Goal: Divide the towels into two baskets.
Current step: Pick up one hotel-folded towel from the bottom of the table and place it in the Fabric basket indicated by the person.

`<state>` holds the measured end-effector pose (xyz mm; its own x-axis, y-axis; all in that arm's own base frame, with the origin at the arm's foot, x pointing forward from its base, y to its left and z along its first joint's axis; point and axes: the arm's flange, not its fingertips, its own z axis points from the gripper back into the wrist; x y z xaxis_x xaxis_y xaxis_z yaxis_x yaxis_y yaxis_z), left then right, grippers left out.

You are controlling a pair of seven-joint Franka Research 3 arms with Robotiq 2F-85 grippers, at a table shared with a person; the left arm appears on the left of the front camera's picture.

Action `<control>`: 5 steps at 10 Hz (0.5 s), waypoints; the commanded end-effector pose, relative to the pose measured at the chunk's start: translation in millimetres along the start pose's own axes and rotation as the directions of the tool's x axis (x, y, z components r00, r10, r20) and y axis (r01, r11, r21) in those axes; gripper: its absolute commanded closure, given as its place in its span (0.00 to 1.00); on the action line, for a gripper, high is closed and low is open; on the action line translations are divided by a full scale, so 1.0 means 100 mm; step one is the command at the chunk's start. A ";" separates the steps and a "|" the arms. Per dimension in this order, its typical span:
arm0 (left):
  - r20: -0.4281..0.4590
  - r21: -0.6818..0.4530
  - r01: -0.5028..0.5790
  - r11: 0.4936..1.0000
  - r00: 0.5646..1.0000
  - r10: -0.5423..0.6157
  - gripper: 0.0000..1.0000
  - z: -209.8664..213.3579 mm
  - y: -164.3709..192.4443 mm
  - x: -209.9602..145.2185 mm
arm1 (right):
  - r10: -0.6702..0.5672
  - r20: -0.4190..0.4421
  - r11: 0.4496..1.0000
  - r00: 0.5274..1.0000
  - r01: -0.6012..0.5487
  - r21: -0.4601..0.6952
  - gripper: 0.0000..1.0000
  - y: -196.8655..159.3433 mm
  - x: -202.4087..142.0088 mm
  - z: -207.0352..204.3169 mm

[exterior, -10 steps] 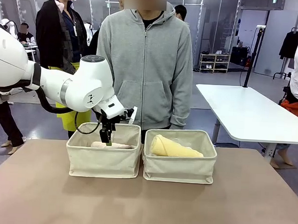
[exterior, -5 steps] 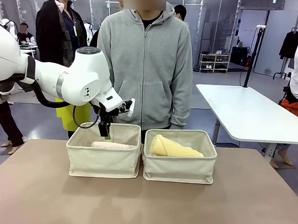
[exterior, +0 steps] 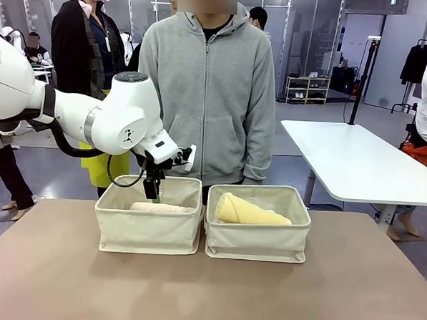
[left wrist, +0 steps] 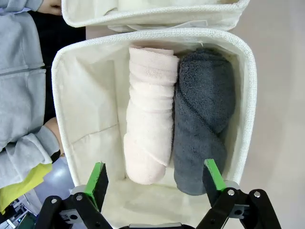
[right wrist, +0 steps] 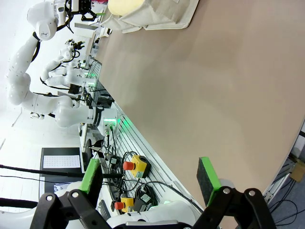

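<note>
The left gripper (left wrist: 155, 179) hung spread and empty over the left basket (exterior: 148, 230), where pink towel (left wrist: 148, 112) and grey towel (left wrist: 202, 119) lay touching. The right gripper (right wrist: 151, 180), at 6 o'clock, stood spread. Sorting looked finished; withdrawal seemed next.

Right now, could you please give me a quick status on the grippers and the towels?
Left gripper open, empty, above left basket. Right gripper open, empty, over bare table. Pink towel and grey towel side by side inside; yellow towel in right basket. Nothing obstructing.

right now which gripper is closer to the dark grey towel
Left. The left gripper hangs open just above the dark grey towel in its basket; the right gripper is off over bare table.
</note>
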<state>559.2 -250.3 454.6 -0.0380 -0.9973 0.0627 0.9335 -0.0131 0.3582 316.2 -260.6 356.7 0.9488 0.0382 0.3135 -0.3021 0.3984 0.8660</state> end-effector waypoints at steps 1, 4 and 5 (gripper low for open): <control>-0.004 0.007 0.015 1.000 1.000 -0.015 0.00 0.02 0.02 -0.04 | 0.001 0.001 1.000 1.000 -0.001 -0.014 0.00 0.03 -0.03 -0.01; 0.000 0.000 0.000 1.000 1.000 0.000 0.00 0.00 0.00 0.00 | 0.001 0.001 1.000 1.000 -0.001 -0.014 0.00 0.03 -0.03 -0.01; 0.036 -0.021 -0.052 0.998 0.998 0.053 0.00 0.21 0.06 -0.08 | 0.001 0.001 1.000 1.000 -0.001 -0.014 0.00 0.03 -0.03 -0.01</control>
<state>559.3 -250.1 458.6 -0.0262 -0.9966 0.0785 0.9347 0.0035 0.3555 316.2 -260.6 356.7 0.9488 0.0382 0.3135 -0.3021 0.3984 0.8660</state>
